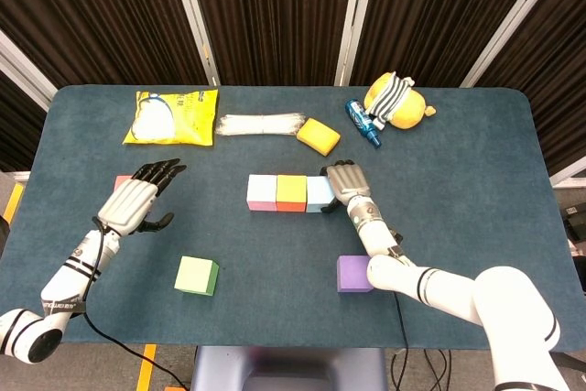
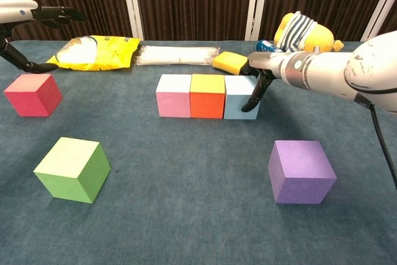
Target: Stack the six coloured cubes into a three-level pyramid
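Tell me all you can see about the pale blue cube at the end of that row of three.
The pale blue cube looks like a matte, soft-edged block, light top, slightly darker front. It sits flat on the blue table, the rightmost of a row, flush against the orange cube, which adjoins the pink cube. Nothing is stacked on it. The right hand rests its fingers against the cube's right side.

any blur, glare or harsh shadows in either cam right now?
Head view: sharp, even light, only soft shadows beside the cubes such as the purple cube; no glare on the table. Chest view: sharp too, the right hand unblurred; the left hand is cropped at the frame edge.
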`<state>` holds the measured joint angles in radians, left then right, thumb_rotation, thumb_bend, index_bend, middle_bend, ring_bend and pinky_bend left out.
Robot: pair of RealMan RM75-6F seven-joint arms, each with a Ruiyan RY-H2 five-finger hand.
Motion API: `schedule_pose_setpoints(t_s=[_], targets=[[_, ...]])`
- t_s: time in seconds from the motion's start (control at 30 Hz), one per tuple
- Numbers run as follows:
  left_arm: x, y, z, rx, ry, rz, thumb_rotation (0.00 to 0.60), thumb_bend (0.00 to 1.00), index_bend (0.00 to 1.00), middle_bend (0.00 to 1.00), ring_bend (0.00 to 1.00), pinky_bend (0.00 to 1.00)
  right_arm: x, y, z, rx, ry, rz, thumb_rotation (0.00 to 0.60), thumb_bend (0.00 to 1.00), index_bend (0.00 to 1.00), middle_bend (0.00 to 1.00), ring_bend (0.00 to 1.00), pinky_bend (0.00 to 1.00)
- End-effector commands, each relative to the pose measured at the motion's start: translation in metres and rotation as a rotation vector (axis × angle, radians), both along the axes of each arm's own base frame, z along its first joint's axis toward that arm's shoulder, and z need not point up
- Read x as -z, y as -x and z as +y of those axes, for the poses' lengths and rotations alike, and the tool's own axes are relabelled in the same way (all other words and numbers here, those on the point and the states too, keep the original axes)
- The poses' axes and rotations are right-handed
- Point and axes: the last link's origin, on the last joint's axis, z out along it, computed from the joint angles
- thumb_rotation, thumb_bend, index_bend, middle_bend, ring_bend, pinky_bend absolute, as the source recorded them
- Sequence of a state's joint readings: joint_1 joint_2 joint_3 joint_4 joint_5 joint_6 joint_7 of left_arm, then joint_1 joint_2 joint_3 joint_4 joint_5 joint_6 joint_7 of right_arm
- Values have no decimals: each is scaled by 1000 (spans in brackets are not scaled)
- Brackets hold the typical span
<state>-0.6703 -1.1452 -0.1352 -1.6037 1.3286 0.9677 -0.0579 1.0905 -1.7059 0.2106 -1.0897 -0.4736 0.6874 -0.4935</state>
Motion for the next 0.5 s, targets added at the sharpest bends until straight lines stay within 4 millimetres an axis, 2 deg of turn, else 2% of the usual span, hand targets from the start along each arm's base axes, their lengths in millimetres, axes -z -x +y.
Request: schedule_pose_setpoints(t_s=[0.03,0.17,0.33,0.5], targets=[[0,0,0,0,0,0,600,380,0,0,0,91,0,0,0,0,-3,5,600,293,454,428,234,228],[1,0,0,1,2,0,600,381,0,0,0,91,-1,0,1,1,-8,2,600,293,319,398,179,185],[2,0,0,3,5,4,600,381,0,0,0,91,-2,1,3,5,-10,3,600,293,229,367,152,150],[1,-2,1,9,5,8,600,382,0,0,0,90,-11,0,6,0,-10,-12,600,293,97,238,49,80]])
